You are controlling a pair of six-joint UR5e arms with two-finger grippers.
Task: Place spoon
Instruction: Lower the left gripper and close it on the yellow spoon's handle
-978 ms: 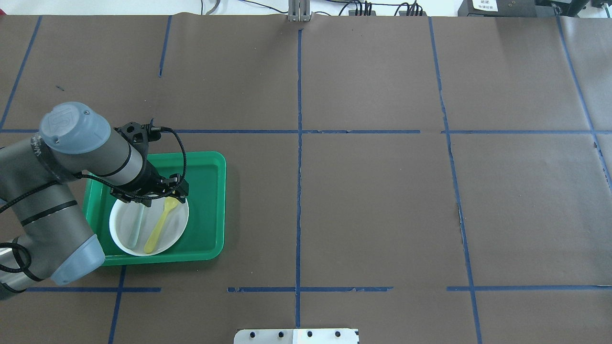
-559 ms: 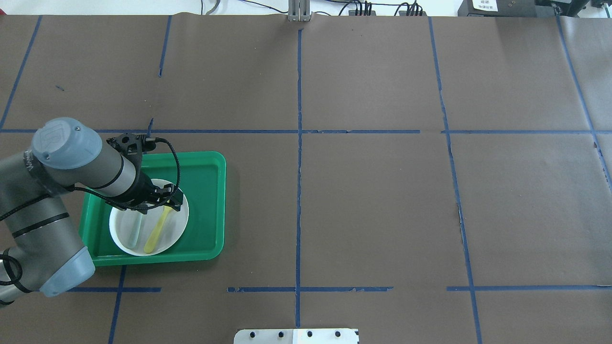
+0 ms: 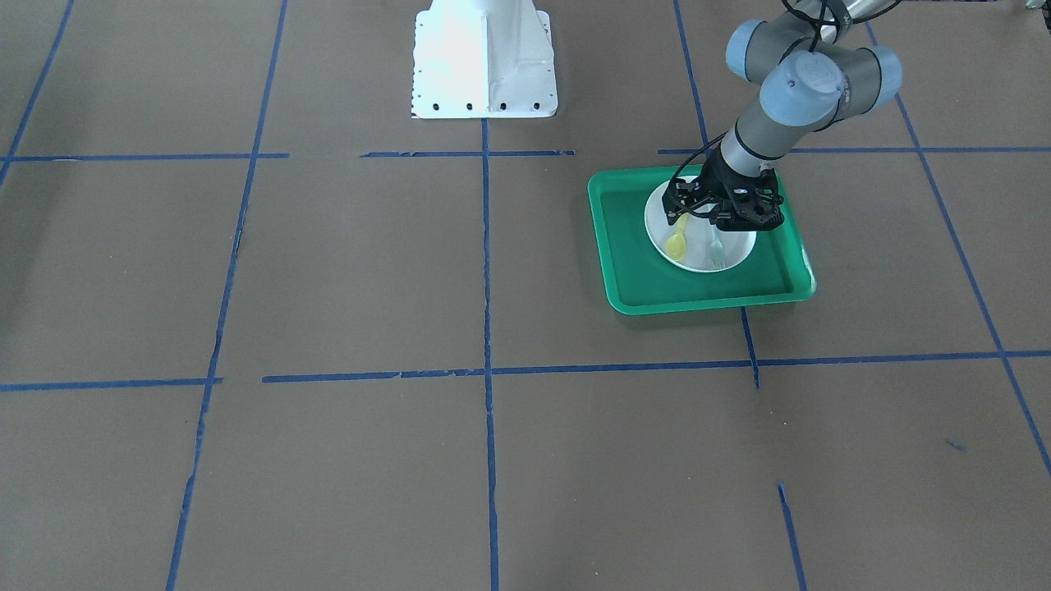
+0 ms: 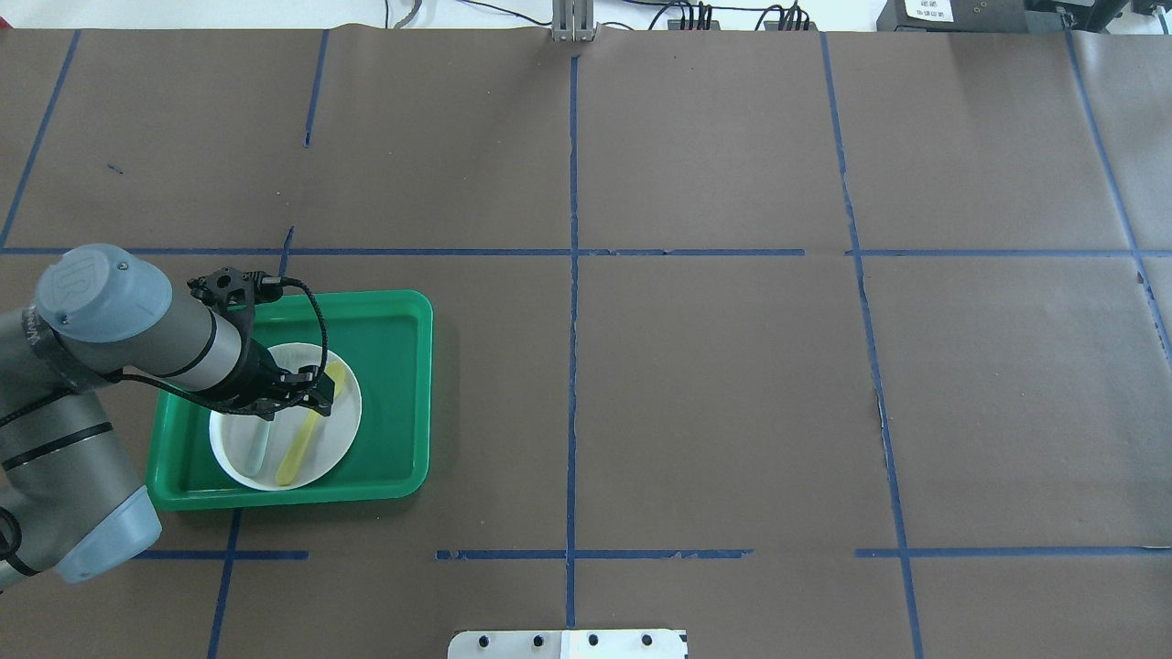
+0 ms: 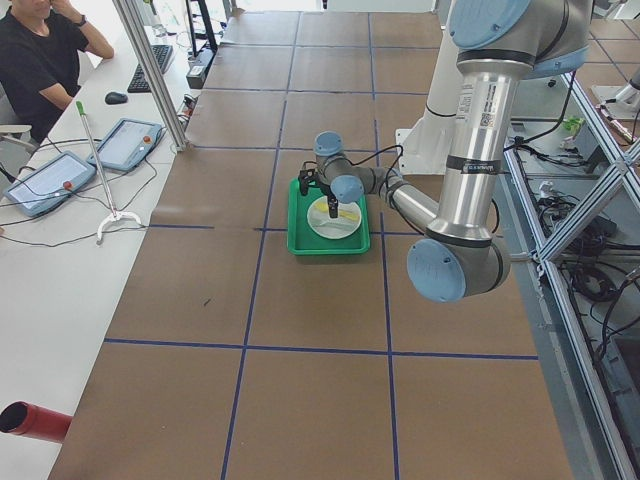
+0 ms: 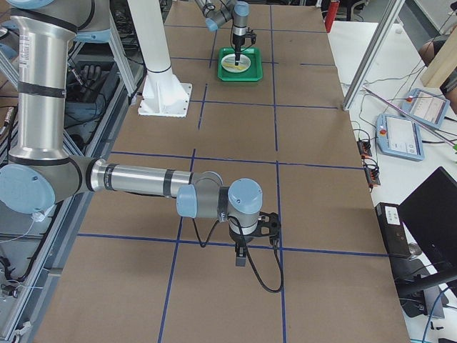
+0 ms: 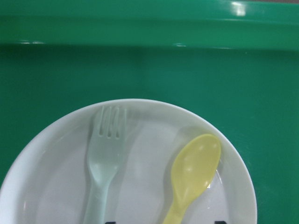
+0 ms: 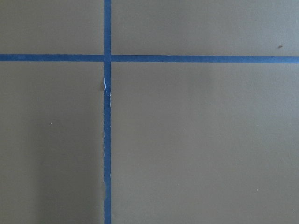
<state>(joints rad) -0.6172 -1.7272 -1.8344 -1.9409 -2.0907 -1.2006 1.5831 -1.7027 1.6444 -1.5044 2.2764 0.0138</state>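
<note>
Brown-paper bench [image 4: 732, 384] w/ blue tape grid [image 4: 572, 252]; green tray [image 4: 394, 384] on robot's left side, white plate [image 4: 343, 426] inside it. Spoon [image 7: 194, 170] lies flat on plate just beside pale fork [image 7: 105, 158], not touching it, bowl end pointing away from robot. L gripper [image 4: 309, 401] hangs low over spoon handle, fingers [image 7: 219, 222] spread wide, one tip each side of handle, nothing held. R gripper [image 6: 241, 254] well apart, over bare bench by a tape cross; can't tell if its fingers are wide or narrow.

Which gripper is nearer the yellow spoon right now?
Left. The left gripper hangs directly over the handle of the spoon on the white plate; the right gripper sits far away above the table.
</note>
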